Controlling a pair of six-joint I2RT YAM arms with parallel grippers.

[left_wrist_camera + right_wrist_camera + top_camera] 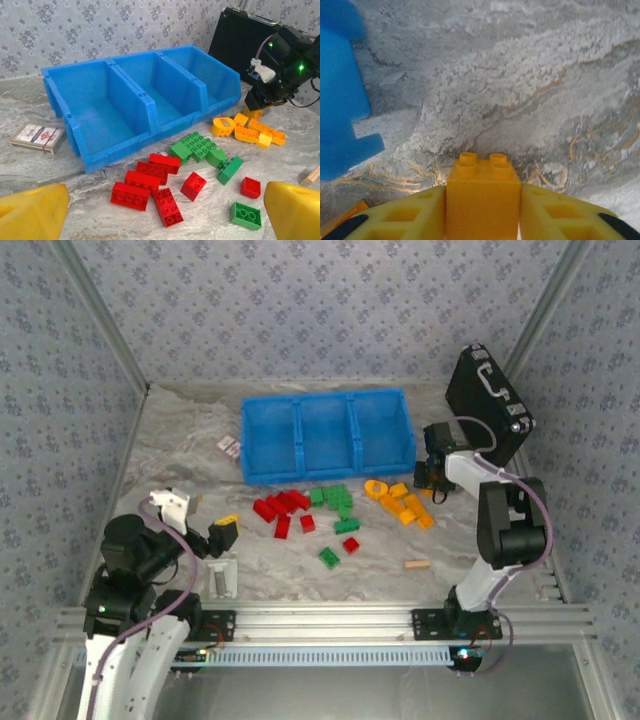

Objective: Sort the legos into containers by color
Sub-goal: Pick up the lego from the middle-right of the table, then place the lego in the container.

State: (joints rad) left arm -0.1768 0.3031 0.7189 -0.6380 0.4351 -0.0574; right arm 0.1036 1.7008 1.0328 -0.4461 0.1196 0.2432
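- Top view: all three containers (300,430) look empty to me, so I judge the sorting has barely begun. The legos (330,508) lie on the table (180,465) in loose red, green and orange-yellow groups, between my two grippers and just short of the bins.
- Top view: my right gripper (430,480) sits low at the orange-yellow group, just beside the end bin. My left gripper (222,535) hangs well apart from the pile.
- Left wrist view: the left fingers (35,215) stand wide apart with nothing between them. Red and green bricks lie just ahead, with the bare bins beyond them.
- Right wrist view: the right fingers (555,215) are clamped on one orange-yellow brick (482,192), studs pointing ahead. A blue bin wall shows off to their left.
- As I read it, one brick is gripped and none is binned yet.
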